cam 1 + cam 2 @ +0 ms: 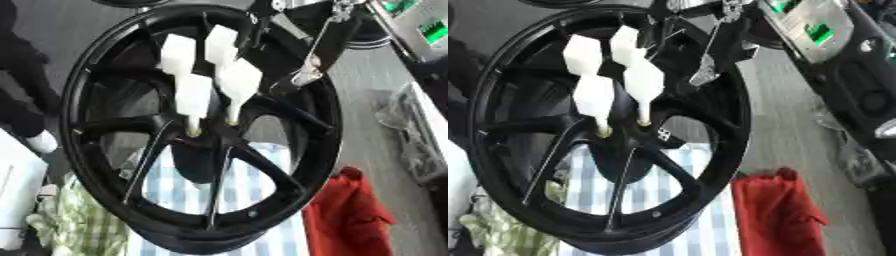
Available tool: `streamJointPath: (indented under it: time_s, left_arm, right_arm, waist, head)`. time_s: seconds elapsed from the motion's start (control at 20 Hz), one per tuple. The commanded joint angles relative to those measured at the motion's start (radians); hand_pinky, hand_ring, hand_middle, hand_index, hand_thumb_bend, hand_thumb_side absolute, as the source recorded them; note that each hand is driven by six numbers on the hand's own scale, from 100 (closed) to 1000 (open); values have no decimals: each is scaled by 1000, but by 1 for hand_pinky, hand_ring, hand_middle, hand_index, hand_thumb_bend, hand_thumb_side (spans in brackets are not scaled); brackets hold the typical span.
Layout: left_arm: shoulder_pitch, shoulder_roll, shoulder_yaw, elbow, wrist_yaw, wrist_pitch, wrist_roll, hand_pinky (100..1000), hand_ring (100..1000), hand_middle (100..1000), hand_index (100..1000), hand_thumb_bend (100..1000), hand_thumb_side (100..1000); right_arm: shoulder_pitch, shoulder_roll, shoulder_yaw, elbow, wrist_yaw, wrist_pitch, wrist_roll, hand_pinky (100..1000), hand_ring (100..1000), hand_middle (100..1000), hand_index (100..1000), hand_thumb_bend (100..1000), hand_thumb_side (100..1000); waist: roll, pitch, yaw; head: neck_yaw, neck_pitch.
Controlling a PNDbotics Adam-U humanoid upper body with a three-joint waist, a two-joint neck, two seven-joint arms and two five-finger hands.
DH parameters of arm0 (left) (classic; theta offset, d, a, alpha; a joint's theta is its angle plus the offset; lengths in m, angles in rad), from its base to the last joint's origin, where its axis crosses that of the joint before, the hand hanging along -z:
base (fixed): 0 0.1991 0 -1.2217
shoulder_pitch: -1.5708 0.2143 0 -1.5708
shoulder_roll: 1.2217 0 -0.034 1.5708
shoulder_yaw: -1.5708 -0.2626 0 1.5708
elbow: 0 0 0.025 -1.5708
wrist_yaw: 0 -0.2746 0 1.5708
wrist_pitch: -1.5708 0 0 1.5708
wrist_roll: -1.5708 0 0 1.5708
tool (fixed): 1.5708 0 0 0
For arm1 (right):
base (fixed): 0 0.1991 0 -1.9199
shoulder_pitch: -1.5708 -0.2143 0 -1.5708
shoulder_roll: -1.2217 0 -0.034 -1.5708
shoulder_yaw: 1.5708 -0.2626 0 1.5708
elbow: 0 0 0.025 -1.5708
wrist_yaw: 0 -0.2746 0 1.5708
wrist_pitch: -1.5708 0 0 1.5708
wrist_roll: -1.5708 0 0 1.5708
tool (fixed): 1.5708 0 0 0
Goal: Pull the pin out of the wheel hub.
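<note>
In the left eye view a black wheel hub (206,125) lay flat and filled most of the frame, its face turned toward the camera and its spokes fanning out from the centre. Four white pins (193,97) stood in a cluster at the hub's centre. Each had a broad white head uppermost and a thin stem below, so the long axes ran close to vertical, leaning slightly. The stems of the two nearer pins ended at small brassy holes in the centre. The right hand (302,75) came down from the upper right, dark with silver parts, its tip near the rim just right of the pins. Whether its fingers were spread or pinched could not be told, and it did not visibly touch a pin. A red cloth (350,215) lay at the lower right, a green checked cloth (74,220) at the lower left.

In the right eye view the pins again pointed heads up, stems down into the centre. A blue-and-white checked cloth (658,200) showed through the lower spokes.
</note>
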Motion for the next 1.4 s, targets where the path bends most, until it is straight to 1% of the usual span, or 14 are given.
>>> streamJointPath:
  time_s: [0.05,0.7,0.75,1.1,1.4]
  left_arm:
    - [-10,30,3,-8,-7,2,0,722,839,775,785,100,880]
    - [-15,31,1,-10,-9,5,4,722,840,773,781,100,882]
    - [-15,32,1,-10,-10,5,4,722,840,773,781,100,882]
    - [-16,32,0,-10,-9,7,7,723,841,771,777,100,881]
    - [-13,34,1,-8,-12,10,11,725,842,770,776,100,884]
  right_arm:
    - [-18,-12,-7,2,4,-9,-1,833,764,768,820,456,141]
    - [-20,-2,8,19,15,-23,-1,828,759,759,804,427,105]
    - [-21,-1,10,21,16,-24,-1,828,758,759,804,409,107]
    - [-21,1,16,25,23,-23,-1,824,753,752,801,404,112]
    - [-23,2,13,19,2,-13,-1,811,741,733,789,381,125]
  waist:
    - [7,-22,2]
    - [5,-11,15]
    - [5,-10,16]
    - [2,-7,21]
    - [1,-7,21]
  head:
    - [-5,-4]
    - [-11,-11]
    - [-11,-12]
    - [-11,-12]
    - [-10,-9]
